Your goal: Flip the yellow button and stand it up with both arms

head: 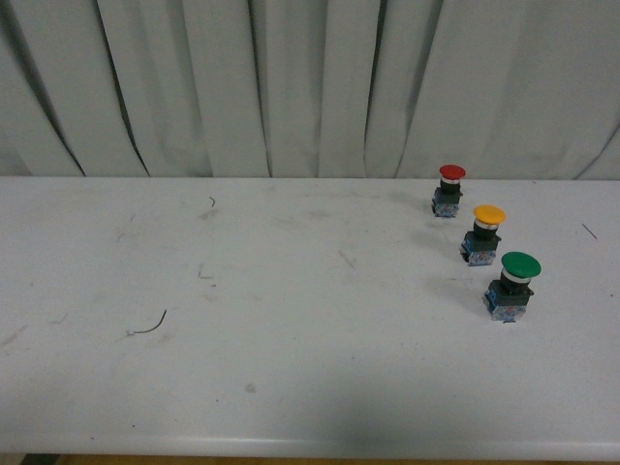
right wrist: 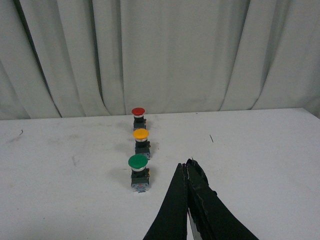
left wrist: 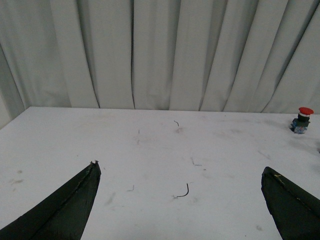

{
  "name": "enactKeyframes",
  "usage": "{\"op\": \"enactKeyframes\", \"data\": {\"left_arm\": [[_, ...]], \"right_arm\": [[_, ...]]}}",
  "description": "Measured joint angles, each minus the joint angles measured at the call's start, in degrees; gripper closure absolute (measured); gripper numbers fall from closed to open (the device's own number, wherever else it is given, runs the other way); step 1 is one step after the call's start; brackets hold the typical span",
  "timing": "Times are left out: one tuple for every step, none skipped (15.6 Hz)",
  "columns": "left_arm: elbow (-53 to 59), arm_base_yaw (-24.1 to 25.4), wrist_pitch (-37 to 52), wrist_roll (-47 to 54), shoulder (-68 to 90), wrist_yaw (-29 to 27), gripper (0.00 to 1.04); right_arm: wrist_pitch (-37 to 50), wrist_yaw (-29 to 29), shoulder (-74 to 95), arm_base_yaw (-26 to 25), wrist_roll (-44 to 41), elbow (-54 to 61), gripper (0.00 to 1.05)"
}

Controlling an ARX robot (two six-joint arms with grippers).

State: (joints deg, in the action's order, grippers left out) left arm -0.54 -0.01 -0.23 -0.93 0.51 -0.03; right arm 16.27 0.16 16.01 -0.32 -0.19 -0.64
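Observation:
The yellow button (head: 487,233) stands upright on its blue-grey block, cap up, at the right of the white table, between a red-capped and a green-capped button. It also shows in the right wrist view (right wrist: 141,142). My right gripper (right wrist: 185,165) is shut and empty, to the side of the green button and apart from the row. My left gripper (left wrist: 180,170) is open and empty, its dark fingers (left wrist: 75,200) wide apart over the table's left part. Neither arm shows in the front view.
The red button (head: 449,189) stands behind the yellow one and the green button (head: 513,285) in front, both upright. The red one shows far off in the left wrist view (left wrist: 301,120). A thin curved wire scrap (head: 148,327) lies on the table (head: 291,387). Grey curtains hang behind.

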Motion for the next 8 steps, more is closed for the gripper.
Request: {"op": "enactKeyframes", "data": {"left_arm": [[0.00, 0.00, 0.00, 0.00, 0.00, 0.00, 0.07], [0.00, 0.00, 0.00, 0.02, 0.00, 0.00, 0.07], [0.00, 0.00, 0.02, 0.02, 0.00, 0.00, 0.07], [0.00, 0.00, 0.02, 0.02, 0.00, 0.00, 0.07], [0.00, 0.00, 0.00, 0.02, 0.00, 0.00, 0.07], [0.00, 0.00, 0.00, 0.02, 0.00, 0.00, 0.07], [0.00, 0.00, 0.02, 0.00, 0.00, 0.00, 0.07], [0.00, 0.00, 0.11, 0.02, 0.00, 0.00, 0.07]], "right_arm": [[-1.33, 0.00, -1.16, 0.00, 0.00, 0.00, 1.03], [-2.62, 0.00, -2.43, 0.00, 0.00, 0.00, 1.03], [-3.45, 0.00, -3.45, 0.00, 0.00, 0.00, 1.03], [-4.44, 0.00, -4.35, 0.00, 0.00, 0.00, 1.03], [-5.53, 0.00, -5.25, 0.00, 0.00, 0.00, 1.03], [-6.29, 0.00, -6.16, 0.00, 0.00, 0.00, 1.03], [-11.47, 0.00, -9.42, 0.00, 0.02, -0.07, 1.03], [-16.24, -0.13, -15.82, 0.00, 0.04, -0.11, 1.03]]}}
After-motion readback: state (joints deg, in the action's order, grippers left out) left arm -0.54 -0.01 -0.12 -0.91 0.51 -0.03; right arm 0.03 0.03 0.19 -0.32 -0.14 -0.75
